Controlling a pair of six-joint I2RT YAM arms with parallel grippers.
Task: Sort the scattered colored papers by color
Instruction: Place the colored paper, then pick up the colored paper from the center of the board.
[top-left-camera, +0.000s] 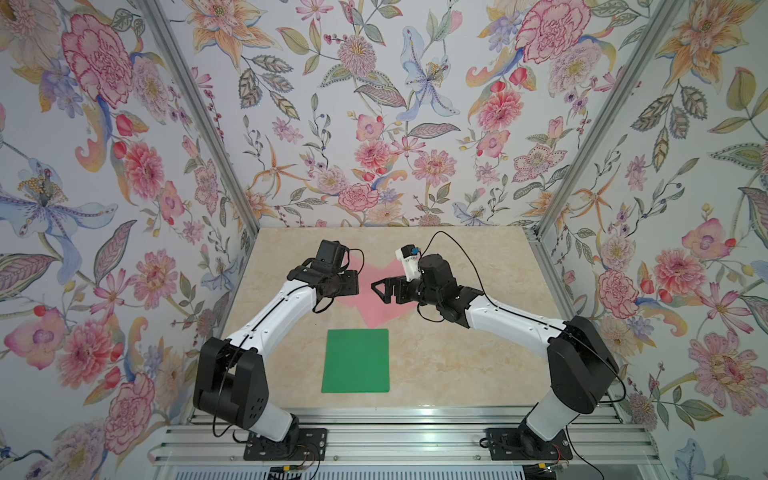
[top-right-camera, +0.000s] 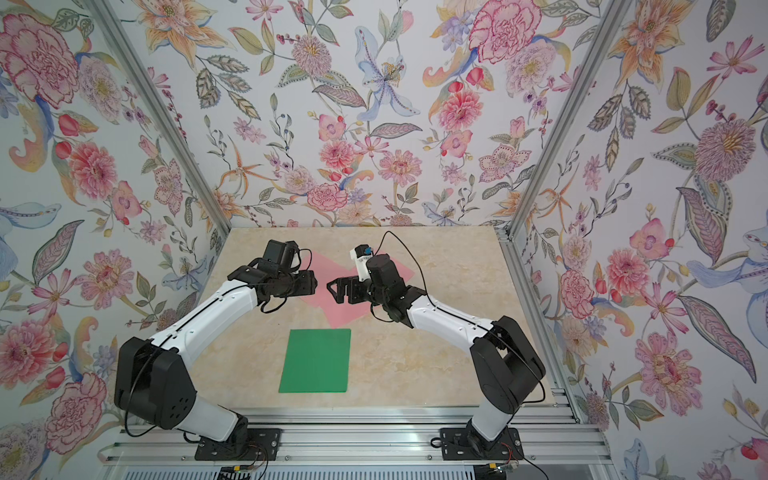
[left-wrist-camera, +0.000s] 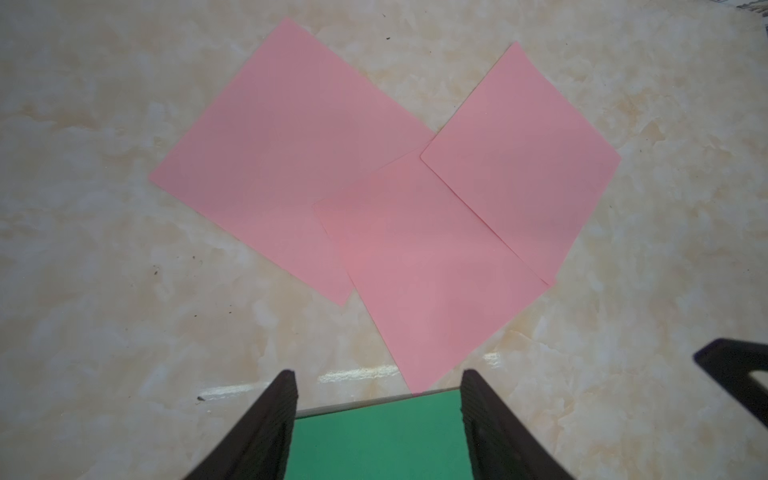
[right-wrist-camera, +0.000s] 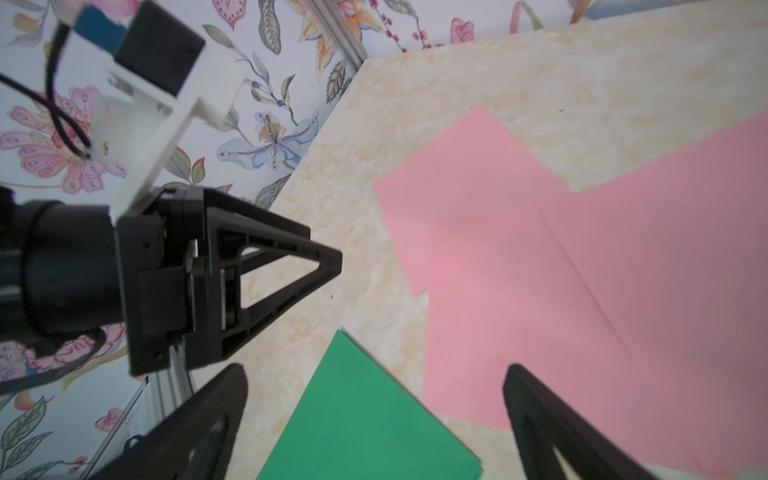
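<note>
Three light pink papers lie overlapping at mid-table, partly hidden under both wrists in both top views. A green paper pile lies squared up near the front. My left gripper hovers open above the pink sheets' near corner and holds nothing. It also shows side-on in the right wrist view. My right gripper faces it, wide open and empty, above the pink sheets.
The beige marble table is boxed in by flowered walls on three sides with aluminium posts at the back corners. Both arm bases sit on the front rail. Bare table lies left and right of the green pile.
</note>
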